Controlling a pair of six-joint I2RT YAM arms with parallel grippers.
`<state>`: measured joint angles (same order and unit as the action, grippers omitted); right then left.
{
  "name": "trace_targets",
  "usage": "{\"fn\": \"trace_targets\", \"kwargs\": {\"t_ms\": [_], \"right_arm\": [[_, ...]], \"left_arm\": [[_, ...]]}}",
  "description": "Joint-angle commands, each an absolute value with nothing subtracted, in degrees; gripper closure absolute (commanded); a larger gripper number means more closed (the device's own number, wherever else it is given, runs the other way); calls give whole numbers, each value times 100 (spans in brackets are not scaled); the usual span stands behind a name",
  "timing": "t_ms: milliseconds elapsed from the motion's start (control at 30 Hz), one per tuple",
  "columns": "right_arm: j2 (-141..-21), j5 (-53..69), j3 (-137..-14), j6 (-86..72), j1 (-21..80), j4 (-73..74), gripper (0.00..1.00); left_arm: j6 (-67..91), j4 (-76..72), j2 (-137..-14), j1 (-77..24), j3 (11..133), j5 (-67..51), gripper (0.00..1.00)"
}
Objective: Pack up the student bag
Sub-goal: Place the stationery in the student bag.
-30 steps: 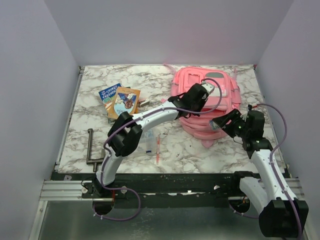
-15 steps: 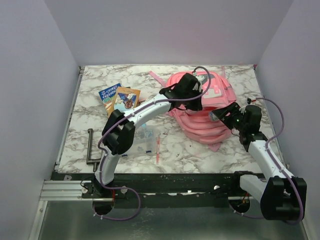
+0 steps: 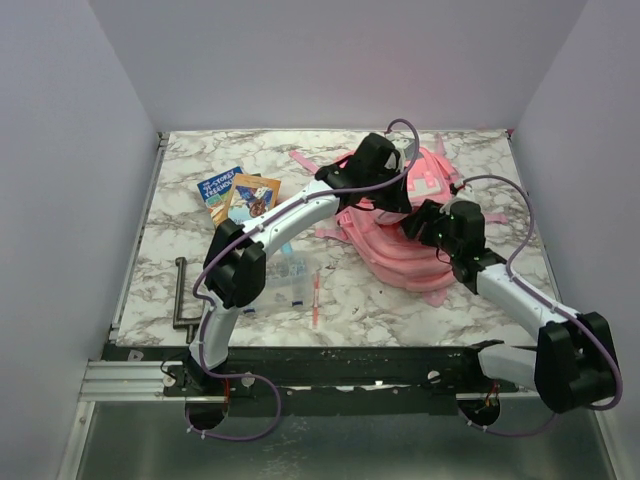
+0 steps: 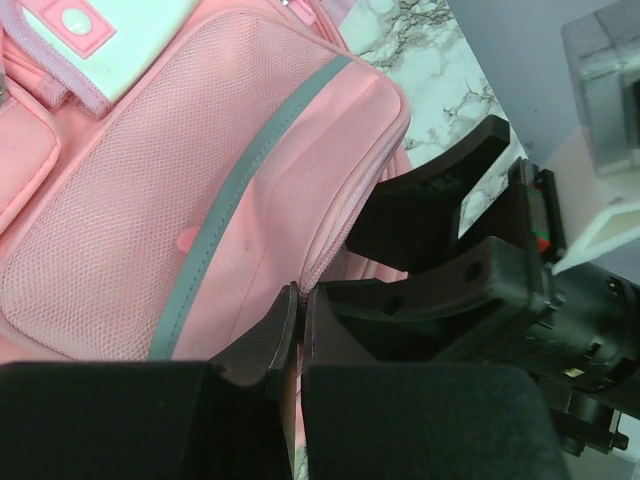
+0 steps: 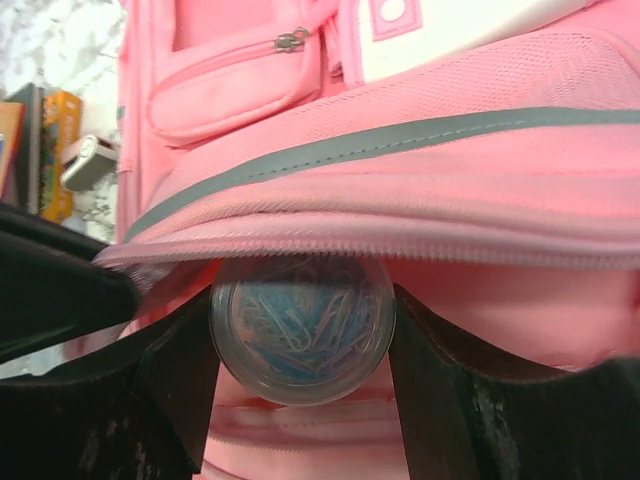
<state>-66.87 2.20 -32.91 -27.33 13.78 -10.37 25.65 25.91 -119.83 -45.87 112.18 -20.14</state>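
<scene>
The pink student bag (image 3: 400,262) lies at the back right of the table, front pockets up. My left gripper (image 3: 392,205) is shut on the zipper edge of its upper flap (image 4: 340,225) and holds that edge up, so a gap stands open below it. My right gripper (image 3: 422,222) is at this gap, shut on a clear round tub of paper clips (image 5: 302,335). The tub sits just under the raised zipper lip (image 5: 420,245), partly inside. In the left wrist view the right gripper's black fingers (image 4: 440,190) show right beside the pinched edge.
Two books (image 3: 240,195) lie at the back left. A clear plastic compartment box (image 3: 290,275) and a pink pen (image 3: 316,295) lie in front of the left arm's elbow. A metal clamp (image 3: 183,300) sits at the near left edge.
The left gripper has pulled the bag's flap up and toward the back. The right arm has swung left, bringing the tub from beside the bag into the opening.
</scene>
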Motion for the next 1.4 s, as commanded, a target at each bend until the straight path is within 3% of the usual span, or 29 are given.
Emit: {"fn": "trace_targets", "kwargs": {"t_ms": [0, 200, 567, 800, 900, 1067, 1133, 1200, 1300, 1367], "right_arm": [[-6978, -181, -3480, -2501, 1450, -1216, 31], [-6728, -35, -3582, -2512, 1449, -631, 8], [-6111, 35, -3307, -3071, 1250, -690, 6], [-6372, 273, -2894, -3272, 1055, -1747, 29], [-6742, 1159, -2821, -2798, 1055, -2443, 44], [-7583, 2498, -2564, -3359, 1117, -4218, 57], [-7729, 2206, -2492, -3608, 1123, -4504, 54], [-7576, 1684, -2436, -3765, 1122, -4437, 44], [-7120, 892, -2610, -3805, 1115, -3230, 29], [-6786, 819, -2690, -3712, 1118, -2587, 25]], "left_arm": [[2686, 2293, -11926, -4601, 11563, -2287, 100], [2551, 2337, -11949, -4579, 11465, -2259, 100], [2413, 2336, -11971, -4568, 11325, -2241, 100], [2307, 2346, -11974, -4551, 11318, -2197, 100], [2196, 2355, -12021, -4552, 11390, -2275, 100], [1908, 2373, -12100, -4548, 11523, -2310, 100], [1777, 2373, -12121, -4544, 11572, -2320, 100], [1691, 2368, -12145, -4536, 11584, -2303, 100], [1599, 2368, -12155, -4517, 11545, -2312, 100], [1466, 2371, -12155, -4517, 11516, -2277, 100]]}}
